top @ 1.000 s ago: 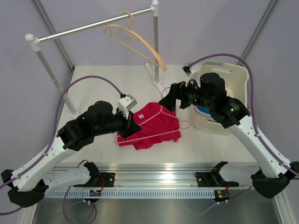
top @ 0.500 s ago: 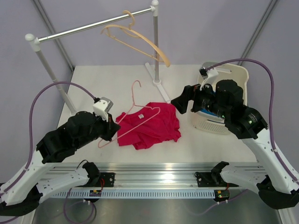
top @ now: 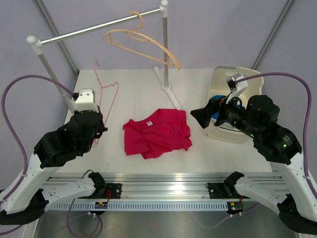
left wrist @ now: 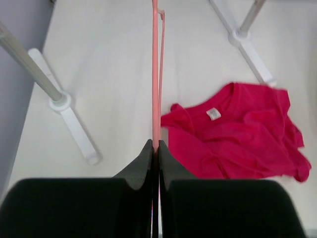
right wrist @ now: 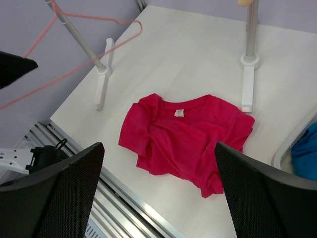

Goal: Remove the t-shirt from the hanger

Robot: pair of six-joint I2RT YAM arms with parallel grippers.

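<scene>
Nearly all of the task looks finished, judging by how things lie: the red t-shirt sits crumpled in a loose heap near the middle of the white table, neck label facing up, and no wire runs through it. The pink wire hanger is well apart from the garment, raised over the left side of the table near the base of the rack, and it carries nothing. The left claw is clamped on a thin part of that hanger; in the left wrist view the two dark fingers meet tightly with the pink wire pinched between them. The right claw is empty with its fingers spread wide, hovering above the table to the shirt's right, just in front of the white basket; it touches neither shirt nor hanger. What seems left is minor: disposing of the bare hanger, perhaps by setting it down or hooking it on the rack rail, and drawing both arms clear. The shirt itself appears to need no further handling for this task.
</scene>
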